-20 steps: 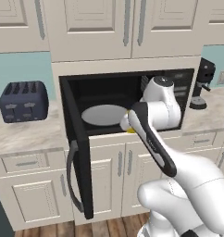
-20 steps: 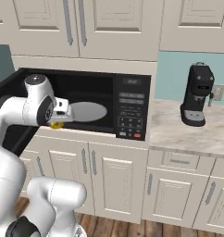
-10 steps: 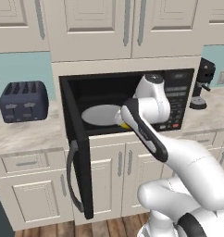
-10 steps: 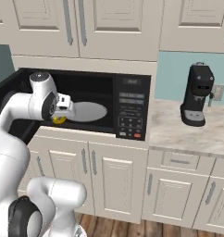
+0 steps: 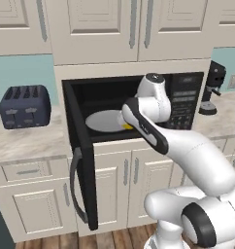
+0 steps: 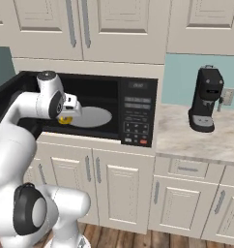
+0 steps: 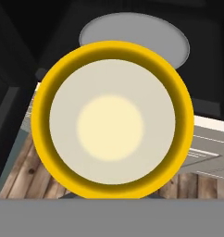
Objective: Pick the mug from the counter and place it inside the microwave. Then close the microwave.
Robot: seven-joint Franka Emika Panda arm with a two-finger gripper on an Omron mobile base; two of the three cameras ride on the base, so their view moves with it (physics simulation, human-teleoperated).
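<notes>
One risk stands out: the mug [image 7: 112, 119], apparently pinched by the end effector [image 6: 66, 117] though its fingers are hidden, hangs at the microwave [image 5: 185, 104] mouth's near edge, short of the plate [image 6: 92, 116]; releasing now drops it floorward.

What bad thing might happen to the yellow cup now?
The mug hangs in the claw at the microwave opening, near the edge of the white plate. Let go too early, it might tip off the plate rim or fall. The open door sticks out and might get bumped.
</notes>
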